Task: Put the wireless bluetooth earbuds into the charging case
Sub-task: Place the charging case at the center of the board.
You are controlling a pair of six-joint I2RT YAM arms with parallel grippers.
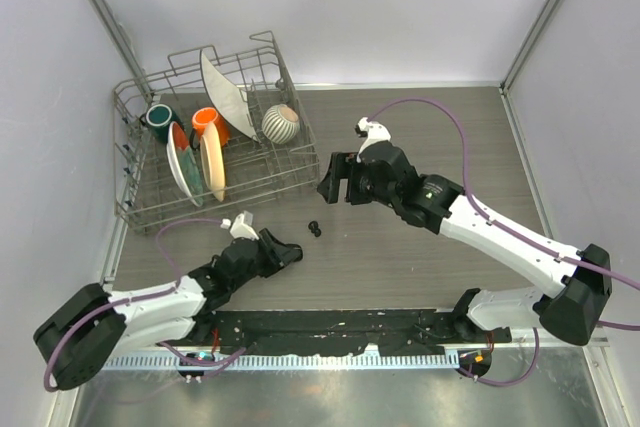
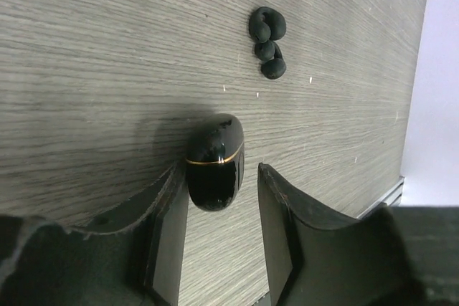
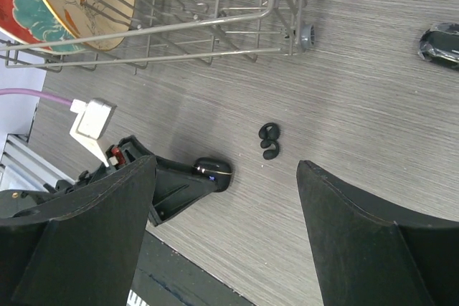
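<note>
A closed glossy black charging case with a thin gold seam lies on the wood table between my left gripper's fingers. It touches one finger and a gap shows at the other, so this gripper is open. The case also shows in the right wrist view and the top view. Two tiny black earbuds lie together just beyond the case, and they show in the top view and the right wrist view. My right gripper is open and empty, above the table beyond the earbuds.
A wire dish rack with plates, cups and a striped bowl stands at the back left, its corner foot near the earbuds. A second glossy black oval object lies further off. A black strip runs along the near edge.
</note>
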